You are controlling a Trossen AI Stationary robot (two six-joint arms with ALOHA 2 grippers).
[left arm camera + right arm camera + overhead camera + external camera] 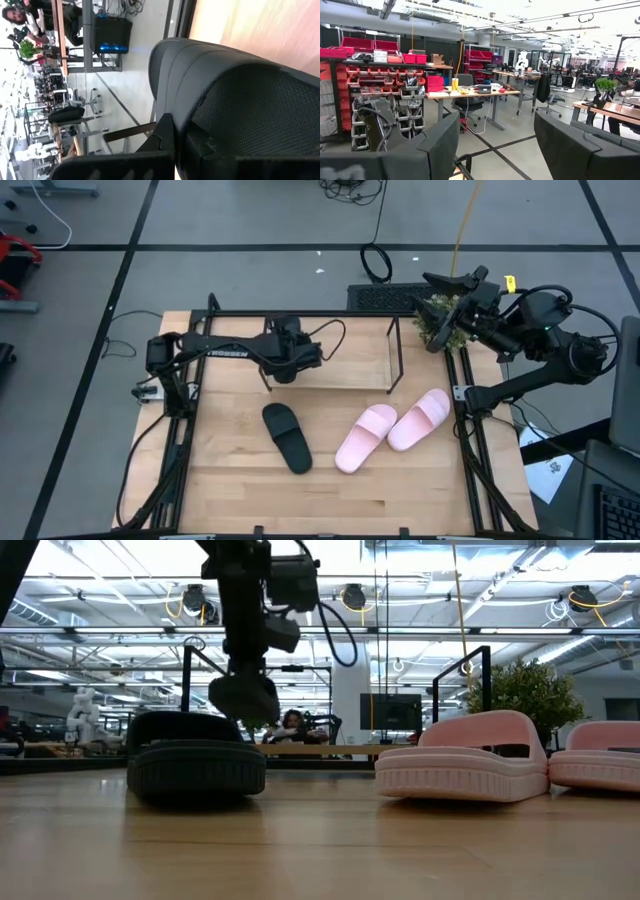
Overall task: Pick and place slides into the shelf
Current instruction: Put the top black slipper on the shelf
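The dark left gripper is clamped tight, arm stretched sideways. The dark right gripper is raised, fingers spread wide.

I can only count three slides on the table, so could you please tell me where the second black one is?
In the high view it hangs in the left gripper, over the shelf at the table's back edge: black slide.

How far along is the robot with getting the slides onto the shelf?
Nothing looks shelved yet. In hand: the left gripper is shut on a matte black slide over the black-rod shelf. Left on the table: one black slide and two pale pink slides. The right gripper waits open, off to the side.
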